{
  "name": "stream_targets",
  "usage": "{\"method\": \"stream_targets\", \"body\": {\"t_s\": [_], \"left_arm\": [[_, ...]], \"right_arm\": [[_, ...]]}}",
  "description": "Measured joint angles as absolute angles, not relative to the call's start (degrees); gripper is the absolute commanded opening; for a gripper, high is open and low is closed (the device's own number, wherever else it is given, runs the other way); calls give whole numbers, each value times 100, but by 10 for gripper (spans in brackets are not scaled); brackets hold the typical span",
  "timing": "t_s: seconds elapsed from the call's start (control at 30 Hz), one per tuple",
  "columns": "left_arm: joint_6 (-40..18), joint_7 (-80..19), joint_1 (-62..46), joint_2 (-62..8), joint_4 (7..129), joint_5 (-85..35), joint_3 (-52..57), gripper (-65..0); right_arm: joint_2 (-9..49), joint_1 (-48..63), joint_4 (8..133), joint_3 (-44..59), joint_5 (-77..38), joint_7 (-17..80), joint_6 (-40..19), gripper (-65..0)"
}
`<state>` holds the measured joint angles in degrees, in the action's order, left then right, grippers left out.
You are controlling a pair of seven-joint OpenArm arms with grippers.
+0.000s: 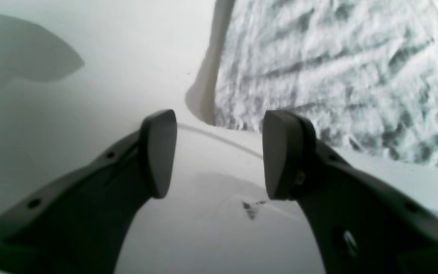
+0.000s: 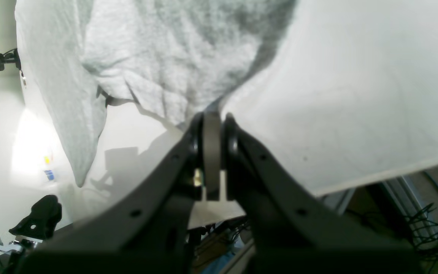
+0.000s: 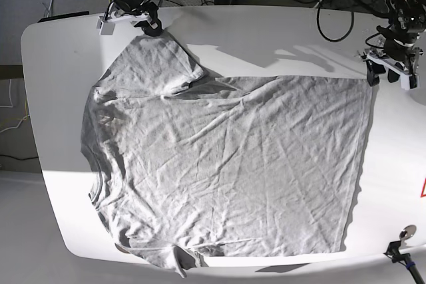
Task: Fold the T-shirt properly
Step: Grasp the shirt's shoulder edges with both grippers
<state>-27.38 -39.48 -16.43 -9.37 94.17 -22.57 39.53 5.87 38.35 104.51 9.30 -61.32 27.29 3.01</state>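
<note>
The light grey, wrinkled T-shirt (image 3: 226,164) lies spread flat on the white table (image 3: 266,38), plain side up, no lettering showing. At the back left my right gripper (image 3: 152,28) is shut on the tip of one sleeve (image 3: 160,58) and holds it raised a little. In the right wrist view, cloth (image 2: 173,68) runs out from between the shut fingers of that gripper (image 2: 212,121). My left gripper (image 3: 371,74) hangs at the shirt's back right corner. It is open (image 1: 219,154) over bare table, with the shirt's edge (image 1: 318,76) just beyond its fingertips and nothing between them.
Cables (image 3: 333,11) lie along the back of the table. A small clamp (image 3: 403,237) sits at the front right rim and a red mark (image 3: 423,187) at the right edge. The shirt's front hem (image 3: 180,257) reaches the table's front edge.
</note>
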Motion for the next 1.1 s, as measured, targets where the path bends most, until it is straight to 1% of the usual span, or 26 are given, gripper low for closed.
{"method": "stream_targets", "body": {"t_s": [0.2, 0.37, 0.73, 1.1], "left_arm": [[-2751, -3929, -1256, -1275, 8608, -2283, 3942, -311], [-2738, -3927, -1144, -1212, 8184, -2283, 3924, -311], [-2749, -3743, -1066, -1160, 8138, -2366, 3424, -311], [-2770, -3747, -1048, -1116, 8138, -2408, 3406, -311]], "right_arm": [[602, 3833, 10451, 930, -6130, 2729, 303, -650], [602, 3830, 10451, 926, -6130, 2727, 303, -650], [600, 3835, 10451, 913, -6130, 2727, 301, -650], [589, 3846, 10451, 915, -6130, 2724, 298, -650]]}}
